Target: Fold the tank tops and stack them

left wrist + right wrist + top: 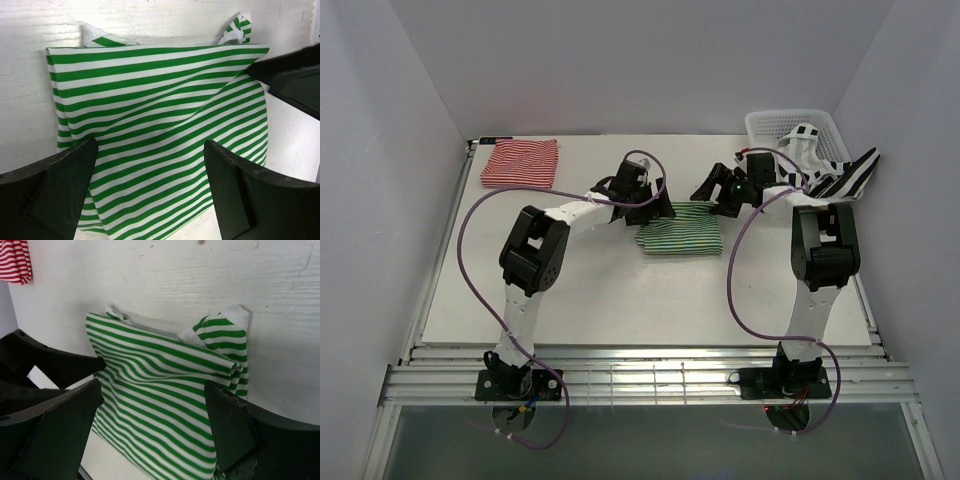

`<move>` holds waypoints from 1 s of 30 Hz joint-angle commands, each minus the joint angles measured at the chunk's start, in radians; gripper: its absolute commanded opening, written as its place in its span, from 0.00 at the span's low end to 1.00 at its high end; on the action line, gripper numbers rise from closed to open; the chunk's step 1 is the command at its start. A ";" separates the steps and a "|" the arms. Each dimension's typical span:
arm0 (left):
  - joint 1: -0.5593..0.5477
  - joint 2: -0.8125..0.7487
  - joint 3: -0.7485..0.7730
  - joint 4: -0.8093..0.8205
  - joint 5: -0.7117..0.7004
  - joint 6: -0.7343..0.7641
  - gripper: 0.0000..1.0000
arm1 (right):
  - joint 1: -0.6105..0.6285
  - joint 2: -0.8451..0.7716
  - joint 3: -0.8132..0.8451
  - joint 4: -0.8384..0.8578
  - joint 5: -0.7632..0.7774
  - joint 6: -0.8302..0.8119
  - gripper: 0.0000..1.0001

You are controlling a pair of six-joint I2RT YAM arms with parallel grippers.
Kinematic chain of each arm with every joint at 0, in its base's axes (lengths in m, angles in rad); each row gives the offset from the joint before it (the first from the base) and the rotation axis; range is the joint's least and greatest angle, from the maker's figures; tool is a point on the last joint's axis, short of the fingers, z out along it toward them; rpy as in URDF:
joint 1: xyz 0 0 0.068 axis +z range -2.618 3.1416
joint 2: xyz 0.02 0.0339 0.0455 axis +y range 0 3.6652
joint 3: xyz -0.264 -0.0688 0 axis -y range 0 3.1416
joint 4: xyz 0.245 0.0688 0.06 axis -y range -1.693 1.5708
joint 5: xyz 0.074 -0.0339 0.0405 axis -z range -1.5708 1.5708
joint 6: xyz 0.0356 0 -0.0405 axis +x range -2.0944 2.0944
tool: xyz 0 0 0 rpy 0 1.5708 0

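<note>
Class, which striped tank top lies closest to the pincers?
The green-and-white top, mid-table by the left pincer and right pincer; the red-and-white top lies far left, the black-and-white top drapes over the basket.

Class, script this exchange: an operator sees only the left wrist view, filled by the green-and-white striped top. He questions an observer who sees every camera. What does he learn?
Operator: Where are the other tops?
Observer: The folded red-and-white striped cloth top lies at the far left corner of the table, apart from the green-and-white striped cloth top.
Operator: And the third?
Observer: The black-and-white broad-striped cloth top hangs unfolded over the white plastic lattice basket, far right.
</note>
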 commanded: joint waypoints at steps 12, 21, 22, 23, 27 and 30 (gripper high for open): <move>-0.003 -0.150 -0.070 -0.136 -0.103 0.030 0.98 | -0.011 -0.454 -0.285 -0.058 0.140 -0.139 0.90; -0.012 -0.061 -0.027 -0.164 -0.019 -0.011 0.98 | -0.011 -0.605 -0.383 -0.143 0.252 -0.175 0.90; -0.017 -0.044 -0.024 -0.162 -0.014 -0.014 0.98 | -0.013 -0.611 -0.386 -0.146 0.255 -0.180 0.90; -0.020 -0.036 -0.023 -0.164 -0.005 -0.019 0.98 | -0.011 -0.623 -0.389 -0.152 0.260 -0.183 0.90; -0.032 0.007 -0.006 -0.162 0.021 -0.043 0.98 | -0.014 -0.635 -0.400 -0.161 0.275 -0.194 0.90; -0.036 0.032 -0.001 -0.164 0.024 -0.059 0.98 | -0.019 -0.632 -0.409 -0.170 0.274 -0.197 0.90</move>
